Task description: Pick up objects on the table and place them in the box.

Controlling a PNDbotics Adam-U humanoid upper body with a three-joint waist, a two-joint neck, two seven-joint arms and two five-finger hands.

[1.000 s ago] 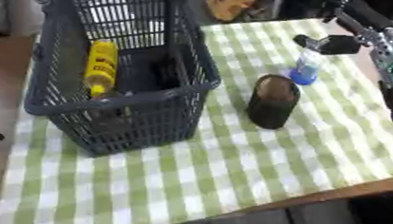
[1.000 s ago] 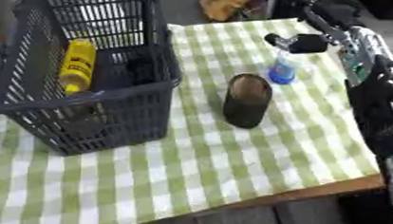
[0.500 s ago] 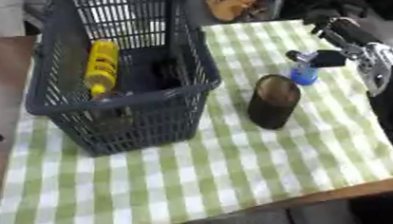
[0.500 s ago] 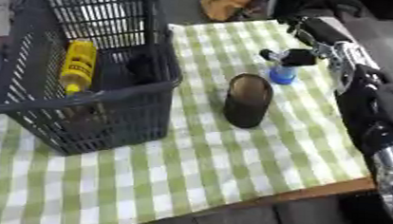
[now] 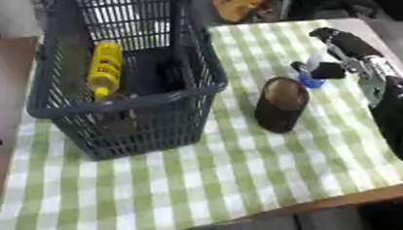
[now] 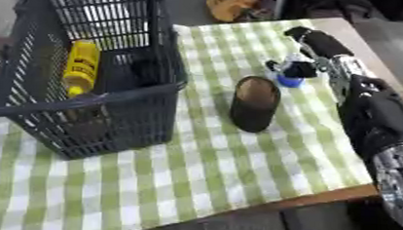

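A small blue bottle point(image 5: 308, 80) stands just behind a dark brown cup point(image 5: 280, 105) on the green checked cloth point(image 5: 236, 177). My right hand point(image 5: 337, 49) reaches in from the upper right, and its dark fingers point(image 5: 328, 70) are curled against the bottle's upper part. The bottle is partly hidden by the fingers, with mainly its blue lower part showing. The dark blue wire basket point(image 5: 68, 112) stands at the left. A yellow bottle point(image 5: 104, 70) and a dark object point(image 5: 168, 72) lie inside it. My left hand is out of sight.
My right forearm point(image 6: 375, 119) runs along the table's right edge. The table's front edge point(image 5: 320, 202) crosses the lower right. An orange-brown thing point(image 5: 240, 4) lies beyond the far edge. Bare cloth lies in front of the cup and basket.
My right hand has moved left and down onto the blue bottle. The bottle now shows only in part, behind the fingers. The cup and basket have stayed in place.
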